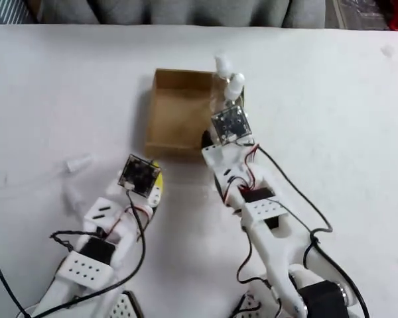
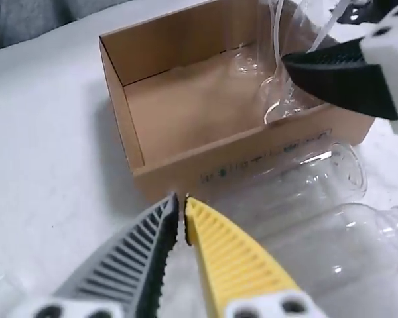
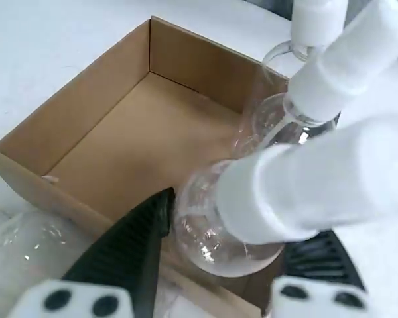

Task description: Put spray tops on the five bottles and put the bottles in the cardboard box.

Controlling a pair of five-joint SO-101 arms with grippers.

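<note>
Bottle [image 3: 202, 228] with spray top [image 3: 305, 182] is pinched in my right claw [image 3: 235, 225] at the box [image 1: 179, 78] corner; my left claw [image 2: 181, 212], pressed together, is just beside the box.

my left arm [image 1: 86, 262] and right arm [image 1: 273, 232] are white printed shells around black motors [image 1: 96, 248], with black cables [image 1: 140, 255] looping alongside and thin red wires [image 1: 251, 173] near the wrists. each wrist carries a small square board [image 1: 139, 173]. white plates [image 1: 83, 267] show rows of small holes. my left gripper [image 2: 181, 213] has a grey finger [image 2: 129, 265] and a yellow finger [image 2: 232, 262], both ribbed, on white bases with dark screw holes. my right gripper [image 3: 242, 228] has black fingers [image 3: 129, 255].
</note>
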